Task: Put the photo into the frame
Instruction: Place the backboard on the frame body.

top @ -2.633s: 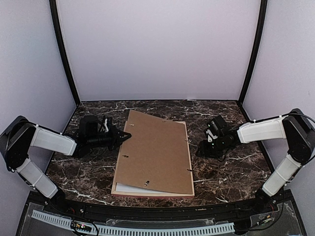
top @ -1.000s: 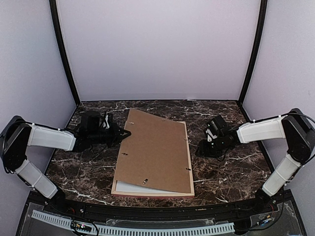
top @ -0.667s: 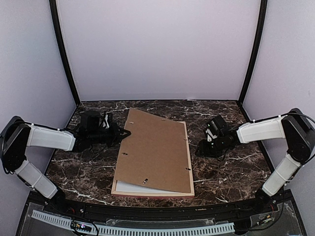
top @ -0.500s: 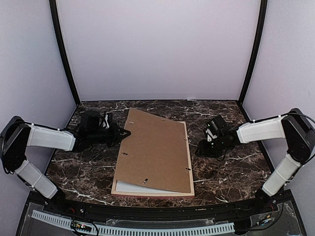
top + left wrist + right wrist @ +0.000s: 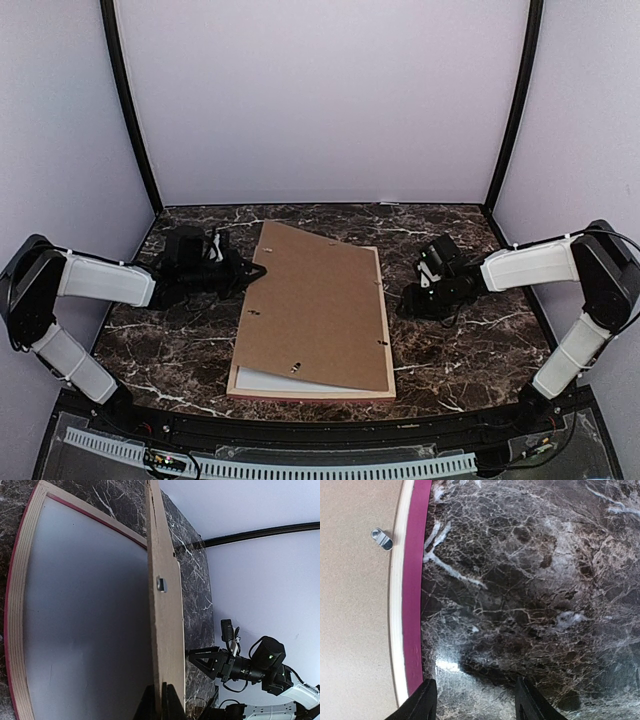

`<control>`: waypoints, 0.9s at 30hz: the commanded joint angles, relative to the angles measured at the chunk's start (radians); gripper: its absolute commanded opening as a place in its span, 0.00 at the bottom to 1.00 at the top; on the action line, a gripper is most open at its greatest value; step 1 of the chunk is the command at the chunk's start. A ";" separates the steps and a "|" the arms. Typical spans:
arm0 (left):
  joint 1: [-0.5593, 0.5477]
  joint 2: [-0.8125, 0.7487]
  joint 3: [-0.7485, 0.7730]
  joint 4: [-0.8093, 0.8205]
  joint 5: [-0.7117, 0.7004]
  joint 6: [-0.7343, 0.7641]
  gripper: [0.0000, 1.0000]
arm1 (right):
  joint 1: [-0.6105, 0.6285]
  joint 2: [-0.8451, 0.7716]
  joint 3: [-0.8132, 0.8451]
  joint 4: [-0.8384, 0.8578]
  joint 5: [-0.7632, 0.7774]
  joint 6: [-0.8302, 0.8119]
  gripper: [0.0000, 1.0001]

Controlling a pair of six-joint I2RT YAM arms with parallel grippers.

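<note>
The frame (image 5: 310, 397) is lying flat in the middle of the marble table (image 5: 460, 350), its long rails running from near to far. A brown backing board (image 5: 315, 310) is sitting over it slightly askew, its far left corner sticking out past the frame's far rail. The board is tilting: its left edge is standing raised off the frame while its right edge is resting down by the right rail.

The left pincer (image 5: 250, 272) is reaching in from the left and clamping tight on that raised left edge. In the left wrist view the board is showing edge-on, running straight up from between the fingers (image 5: 150, 707), with a small metal tab (image 5: 161, 583) on its upper face. Beneath it a pale sheet (image 5: 85, 620) is lying inside the frame; its face is not showing any picture from here.

The right pincer (image 5: 405, 300) is hanging just beside the frame's right rail, apart from it, over bare marble. Its fingers (image 5: 425, 702) are standing spread with nothing between them. The right wrist view is also showing the rail's pink outer side and another tab on the board
</note>
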 commanded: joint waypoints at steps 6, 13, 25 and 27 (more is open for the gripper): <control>0.006 0.014 -0.024 -0.084 -0.143 0.075 0.00 | -0.002 0.024 0.001 -0.007 -0.007 -0.002 0.54; 0.007 -0.001 -0.050 -0.073 -0.148 0.065 0.00 | -0.001 0.019 0.004 -0.007 -0.008 -0.005 0.55; 0.007 0.016 -0.047 -0.069 -0.144 0.067 0.00 | 0.004 -0.010 0.029 -0.051 0.034 -0.023 0.71; 0.006 0.018 -0.046 -0.069 -0.145 0.067 0.00 | 0.004 -0.010 0.033 -0.057 0.039 -0.026 0.74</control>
